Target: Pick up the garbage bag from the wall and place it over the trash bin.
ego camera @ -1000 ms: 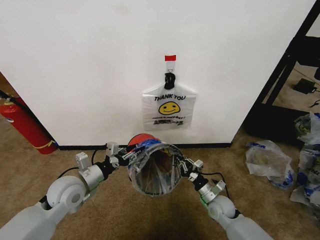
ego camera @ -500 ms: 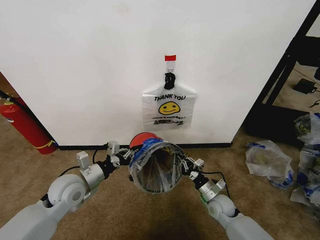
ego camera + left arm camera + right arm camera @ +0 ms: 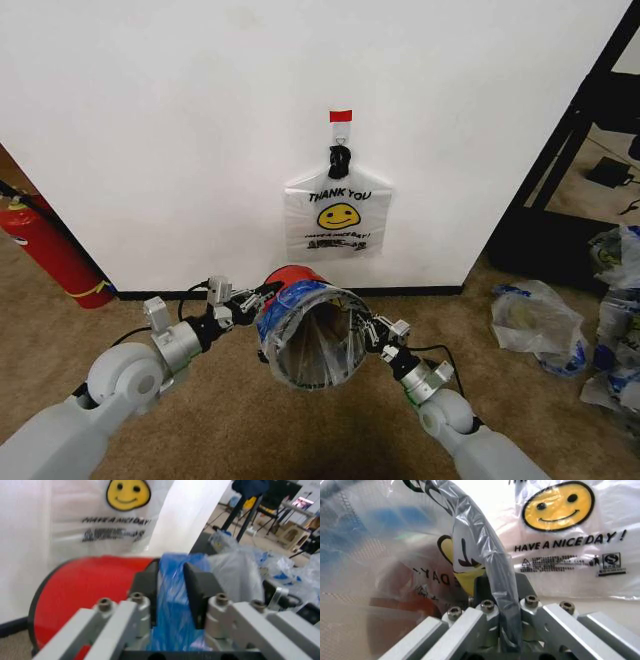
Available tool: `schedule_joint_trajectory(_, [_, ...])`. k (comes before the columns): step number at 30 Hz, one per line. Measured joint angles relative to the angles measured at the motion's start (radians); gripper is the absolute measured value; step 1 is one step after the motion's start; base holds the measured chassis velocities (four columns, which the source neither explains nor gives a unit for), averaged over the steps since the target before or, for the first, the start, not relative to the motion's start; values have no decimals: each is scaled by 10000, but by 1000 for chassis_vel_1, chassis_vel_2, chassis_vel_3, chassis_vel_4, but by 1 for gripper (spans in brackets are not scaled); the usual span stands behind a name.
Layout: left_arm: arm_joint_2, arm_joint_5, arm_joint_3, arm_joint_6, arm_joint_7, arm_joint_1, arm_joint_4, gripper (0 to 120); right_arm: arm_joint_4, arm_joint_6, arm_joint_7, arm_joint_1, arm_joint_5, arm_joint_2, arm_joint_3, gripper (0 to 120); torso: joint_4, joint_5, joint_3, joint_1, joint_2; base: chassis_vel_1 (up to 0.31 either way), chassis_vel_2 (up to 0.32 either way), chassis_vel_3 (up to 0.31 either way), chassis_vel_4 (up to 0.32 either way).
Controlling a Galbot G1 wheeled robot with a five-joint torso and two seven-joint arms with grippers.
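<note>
Holding the thin see-through plastic garbage bag (image 3: 312,340) stretched open over the small round red trash bin with a dark rim (image 3: 290,276), on the carpet near the large plain white wall (image 3: 180,130). Left gripper (image 3: 252,301) at the bag's blue handle tip at the left rim, jaws slightly open around the plastic. Right gripper (image 3: 368,326) gripping a bunched fold at the right rim, jaws closed. Hanging on the wall beyond, a flat white THANK YOU smiley bag bundle (image 3: 338,220). Standing far left, a red fire extinguisher (image 3: 50,252).
</note>
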Motion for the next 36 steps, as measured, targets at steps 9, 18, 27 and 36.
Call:
schedule_joint_trajectory(9, [-35, 103, 94, 291, -21, 66, -75, 60, 55, 1, 42, 8, -7, 33, -5, 0, 1, 0, 0, 0, 0, 0, 0, 0, 0])
schedule_joint_trajectory(18, [-47, 68, 111, 354, 256, 26, -91, 86, 82, 1, 101, -20, -10, 25, 57, 0, 0, 1, 0, 0, 0, 0, 0, 0, 0])
schedule_joint_trajectory(27, [-90, 91, 128, 269, 273, 7, -48, 99, 96, 2, 160, -16, -23, 31, 67, 0, 0, 1, 0, 0, 0, 0, 0, 0, 0])
schedule_joint_trajectory(36, [-142, 150, 169, 91, 293, 18, -9, 91, 83, 41, 181, -19, -83, 94, 67, 0, 0, 1, 0, 0, 0, 0, 0, 0, 0])
